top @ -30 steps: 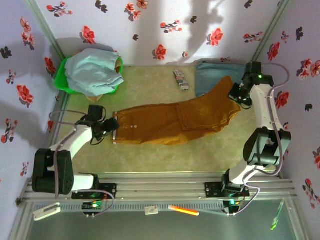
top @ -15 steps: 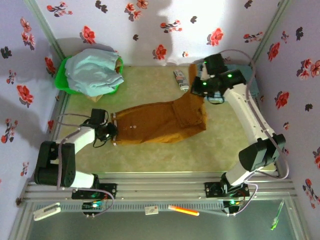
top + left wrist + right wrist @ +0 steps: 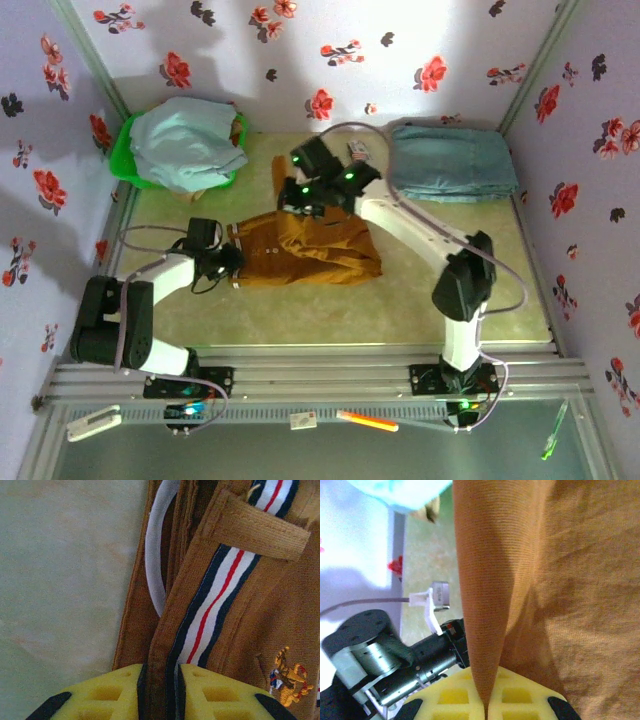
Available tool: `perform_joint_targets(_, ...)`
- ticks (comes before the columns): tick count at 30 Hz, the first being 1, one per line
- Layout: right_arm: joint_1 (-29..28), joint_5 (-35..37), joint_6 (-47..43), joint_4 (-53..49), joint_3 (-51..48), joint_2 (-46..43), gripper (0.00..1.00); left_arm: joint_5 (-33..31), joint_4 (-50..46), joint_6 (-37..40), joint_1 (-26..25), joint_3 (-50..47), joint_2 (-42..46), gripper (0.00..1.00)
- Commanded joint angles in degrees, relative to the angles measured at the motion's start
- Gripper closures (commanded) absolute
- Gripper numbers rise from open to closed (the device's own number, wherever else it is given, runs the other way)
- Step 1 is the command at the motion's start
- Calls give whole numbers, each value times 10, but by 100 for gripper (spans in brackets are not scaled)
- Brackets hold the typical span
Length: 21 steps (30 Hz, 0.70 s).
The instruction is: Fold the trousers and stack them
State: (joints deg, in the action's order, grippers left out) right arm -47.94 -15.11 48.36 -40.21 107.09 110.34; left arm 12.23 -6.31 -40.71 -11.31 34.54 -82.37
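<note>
Trousers are lying doubled over on the desk in the top view, just below and to the right of the green basket. A second ago they were stretching far away from that basket, across most of the desk. The right gripper is holding the leg ends up close to the basket's right side, its arm having swung in from the far end, so the garment is now lying at about half its length. The left gripper is sitting at the waistband, on the basket-side end of the cloth. A second ago it was standing open; now it is clenching.

From the left wrist, the left gripper is pinching the waistband between its yellow fingers. The striped lining is facing up, and a white cord is lying in the fold.

From the right wrist, the right gripper is clamping a ridge of the ochre cloth, which is rising taut from it. The basket's pale blue laundry is showing beyond.

Judging from this, the first fold is nearly finishing: the leg ends are needing to come down level with the pinned waistband, and stacking is not yet starting
</note>
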Motion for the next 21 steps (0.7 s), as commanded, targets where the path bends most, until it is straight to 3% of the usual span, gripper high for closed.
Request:
perform_joint_targets(1,-25,-17,41,68,38,45,100,23,21,-13,-5,-11,-14,75)
perform_joint_targets(9,-60,-21,36,19,113,150,100,25,28,-13,0,-23,-8,75)
perform_joint_targets(11,-62,-25,41,20,107,162,100,24,19,-20,5,-22,1,63)
perform_joint_targets(12,-63,-29,44,30,98,165,100,21,8,-27,11,-24,12,52)
perform_joint_targets(16,-63,-33,39,52,86,173,100,9,-41,-77,57,-64,109,29)
perform_joint_targets(20,-60,-32,32,51,88,178,100,-13,-107,-97,80,-86,212,20)
perform_joint_targets(21,-59,-33,35,52,88,181,93,-24,-136,-98,87,-82,234,20)
